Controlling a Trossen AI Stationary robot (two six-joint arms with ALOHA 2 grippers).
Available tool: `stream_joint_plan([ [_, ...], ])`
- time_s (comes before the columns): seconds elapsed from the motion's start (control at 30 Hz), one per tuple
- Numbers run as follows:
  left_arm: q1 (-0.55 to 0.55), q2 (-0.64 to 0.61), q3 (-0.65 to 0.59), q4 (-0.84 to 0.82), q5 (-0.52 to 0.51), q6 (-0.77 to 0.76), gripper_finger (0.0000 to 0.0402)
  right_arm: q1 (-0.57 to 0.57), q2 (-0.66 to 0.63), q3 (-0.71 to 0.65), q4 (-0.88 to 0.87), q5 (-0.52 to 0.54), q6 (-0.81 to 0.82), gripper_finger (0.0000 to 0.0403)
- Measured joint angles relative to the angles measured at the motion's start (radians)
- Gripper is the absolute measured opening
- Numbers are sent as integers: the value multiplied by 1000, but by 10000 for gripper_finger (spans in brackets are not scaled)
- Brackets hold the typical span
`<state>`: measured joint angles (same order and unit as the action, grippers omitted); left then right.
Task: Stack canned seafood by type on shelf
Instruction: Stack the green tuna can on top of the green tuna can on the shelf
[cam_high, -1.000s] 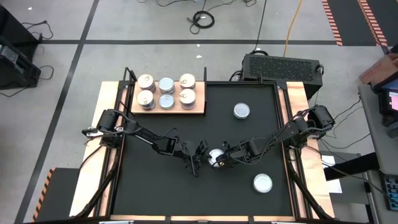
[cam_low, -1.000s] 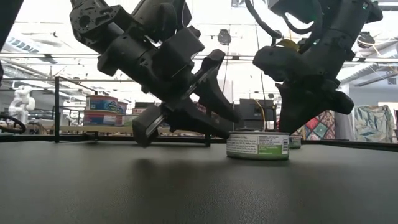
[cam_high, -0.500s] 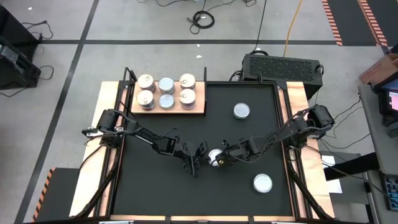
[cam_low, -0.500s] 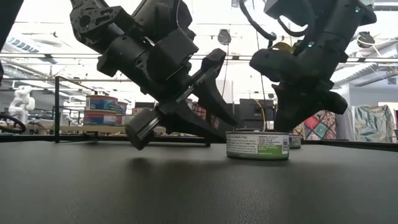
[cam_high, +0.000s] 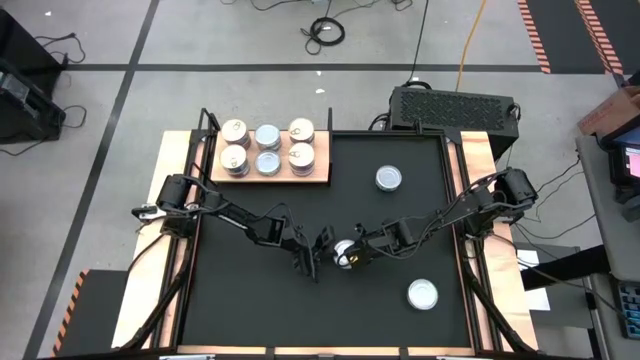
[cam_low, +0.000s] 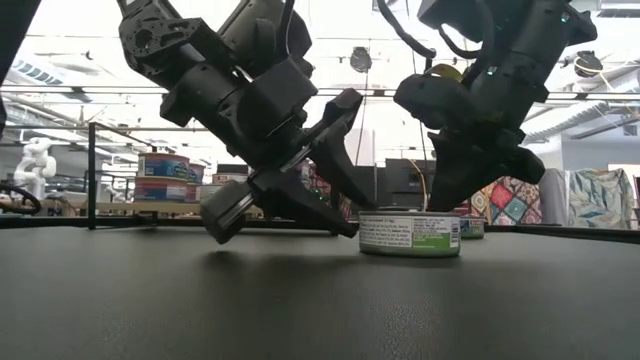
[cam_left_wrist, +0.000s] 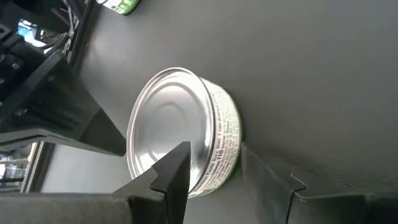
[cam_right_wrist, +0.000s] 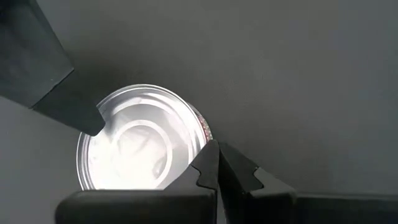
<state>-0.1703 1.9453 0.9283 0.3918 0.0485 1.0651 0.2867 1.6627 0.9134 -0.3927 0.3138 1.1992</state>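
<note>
- The squat round tin with a plain shiny lid and a green-and-white label (cam_low: 410, 234) stood upright on the large black mat (cam_high: 250, 310), near the mat's middle, with both grippers drawn in on it from opposite sides.
- The left gripper (cam_high: 318, 251) came at the tin tilted, its two dark fingers (cam_left_wrist: 171, 176) spread apart; in the left wrist view one fingertip lay over the lid's near edge and the other stood just beyond the labelled side wall, so the tin sat partly between them, not clamped.
- In the low view the lower left fingertip reached the tin's base; whether it touched could not be told.
- The right gripper (cam_high: 357, 254) hung just above the tin's other side, its two dark fingers (cam_right_wrist: 210, 167) pressed together with no gap, their tips at the lid's rim.
- A second silver-lidded tin (cam_high: 389, 178) and a third whitish-lidded tin (cam_high: 422, 294) sat on the mat well apart from both sets of fingers.
- The pale wood-grain rectangular board (cam_high: 318, 174), far from the fingers at the mat's corner, carried six round tins (cam_high: 268, 148) in two rows of three.
</note>
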Motion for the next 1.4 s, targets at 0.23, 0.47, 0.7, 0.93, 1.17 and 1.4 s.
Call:
stream_joint_plan([
  [0.23,0,0,6,-10,5,22,145,0,0,0,0,0,-8,0],
  [0.47,0,0,6,-12,4,24,109,0,0,0,0,1,-20,0],
  [0.7,0,0,6,-5,3,22,46,0,0,0,0,6,-38,0],
  [0.93,-1,0,6,-2,-16,16,5,0,0,0,-1,43,-79,0],
  [1.17,-1,-5,6,-15,-50,-13,5,-4,-25,1,-14,113,-141,0],
  [1.4,6,-68,4,-134,-113,-38,4,-5,-91,2,-133,193,-138,0],
])
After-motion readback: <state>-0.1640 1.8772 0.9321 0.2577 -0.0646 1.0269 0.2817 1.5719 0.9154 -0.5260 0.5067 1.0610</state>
